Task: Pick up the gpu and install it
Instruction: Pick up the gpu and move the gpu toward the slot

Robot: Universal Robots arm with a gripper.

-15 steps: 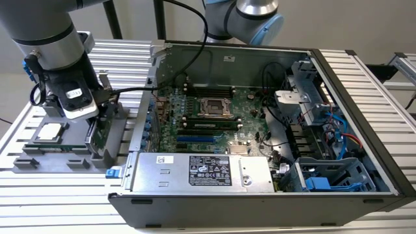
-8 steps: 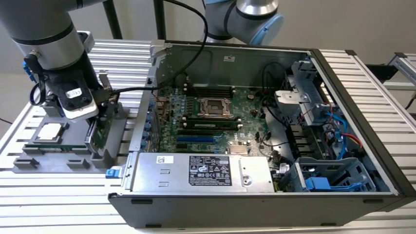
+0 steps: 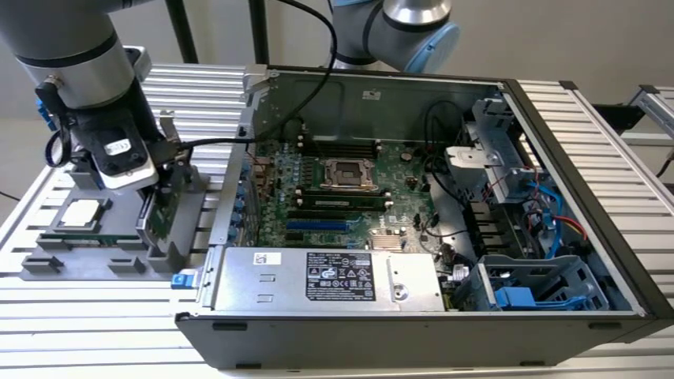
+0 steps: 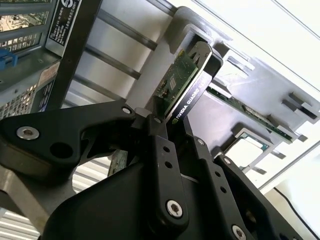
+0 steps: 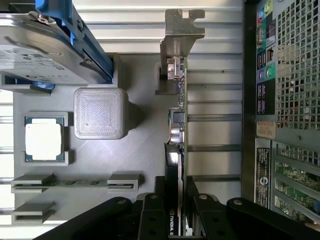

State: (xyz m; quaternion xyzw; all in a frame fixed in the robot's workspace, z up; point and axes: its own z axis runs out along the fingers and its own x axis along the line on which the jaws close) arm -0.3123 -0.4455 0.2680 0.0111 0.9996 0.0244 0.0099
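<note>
Your hand [image 3: 158, 183] is at the exterior view's left, low over the gray tray [image 3: 63, 267] that sits on the table [image 3: 95, 316] beside the open case [image 3: 589, 158]. In both wrist views its fingers [image 5: 154, 215] are closed on the gpu [image 5: 177, 120], one on each face, pinching the black cooler side and the green board side. The gpu stands on edge at the tray, with its silver bracket [image 5: 183, 30] at the end far from the fingers. Also in the tray are a cpu [image 5: 44, 141], a memory stick [image 5: 75, 182] and a hard drive [image 5: 35, 45] with blue rails.
</note>
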